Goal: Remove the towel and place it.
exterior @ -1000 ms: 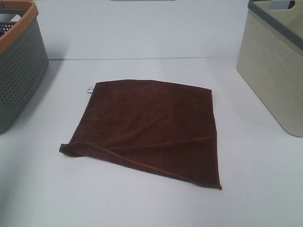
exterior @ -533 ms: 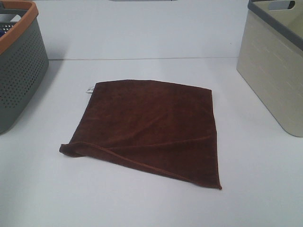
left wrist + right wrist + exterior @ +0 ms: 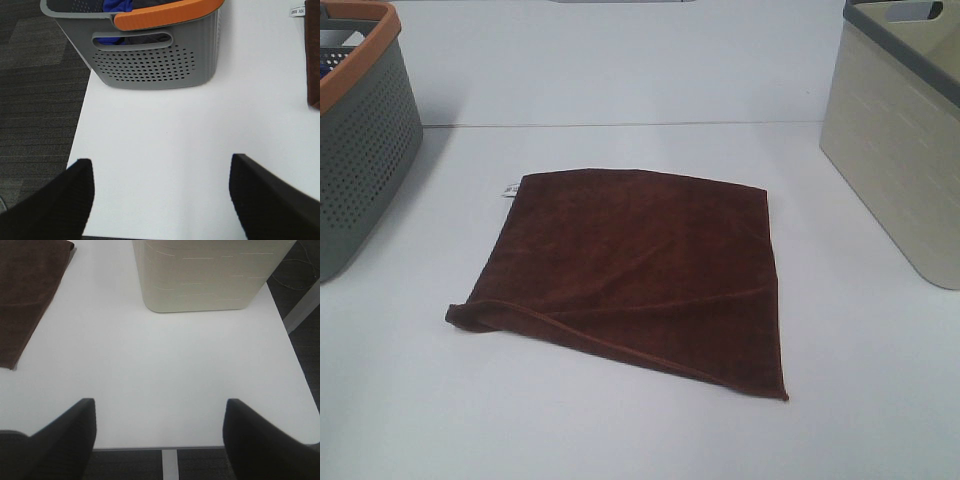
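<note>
Both end effectors, left (image 3: pixel 160 195) and right (image 3: pixel 157 435), sit spread, empty. The dark reddish-brown square cloth towel (image 3: pixel 640 265) lies flat on the white tabletop (image 3: pixel 620 430); pinching may slip, probably bunching it.

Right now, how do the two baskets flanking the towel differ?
The grey basket on the left has an orange rim and perforated walls; the beige basket on the right has a dark grey rim and solid, faintly ribbed walls. The grey basket holds something blue, seen from the left wrist; the beige basket's inside is hidden. Both stand upright on the white table, apart from the towel, with cut-out handles.
</note>
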You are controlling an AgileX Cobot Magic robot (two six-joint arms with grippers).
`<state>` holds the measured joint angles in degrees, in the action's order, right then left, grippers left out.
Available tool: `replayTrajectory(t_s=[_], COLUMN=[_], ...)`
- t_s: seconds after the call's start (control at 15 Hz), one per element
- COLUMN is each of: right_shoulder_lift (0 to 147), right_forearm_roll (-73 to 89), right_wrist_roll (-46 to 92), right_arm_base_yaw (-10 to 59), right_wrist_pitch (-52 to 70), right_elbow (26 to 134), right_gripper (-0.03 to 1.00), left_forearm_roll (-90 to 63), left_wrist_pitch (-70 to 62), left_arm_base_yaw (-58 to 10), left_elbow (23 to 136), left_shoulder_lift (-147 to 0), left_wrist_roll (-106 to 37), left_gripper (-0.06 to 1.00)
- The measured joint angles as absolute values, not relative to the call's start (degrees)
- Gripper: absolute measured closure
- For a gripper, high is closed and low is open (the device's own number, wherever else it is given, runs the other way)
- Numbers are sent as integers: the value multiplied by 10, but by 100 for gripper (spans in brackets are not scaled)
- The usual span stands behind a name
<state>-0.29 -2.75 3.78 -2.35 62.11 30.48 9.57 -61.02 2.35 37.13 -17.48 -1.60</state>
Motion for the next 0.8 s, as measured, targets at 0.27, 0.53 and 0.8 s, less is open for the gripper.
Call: replayTrajectory(t_s=[0.27, 0.53, 0.8], right_shoulder_lift=[-3, -3, -3], right_forearm_roll=[-26, -14, 9], right_wrist_roll=[44, 36, 25], right_arm_base_yaw=[-23, -23, -23], right_wrist_pitch=[610, 607, 606], right_elbow=[289, 289, 289], right_gripper=[34, 34, 34], left_forearm_roll=[103, 105, 45], left_wrist_pitch=[-592, -590, -601], left_arm_base_yaw=[21, 21, 21], left_elbow=[327, 296, 292], left_shoulder_lift=[-108, -14, 2], left_wrist_roll=[-5, 0, -14], left_gripper=[22, 22, 22])
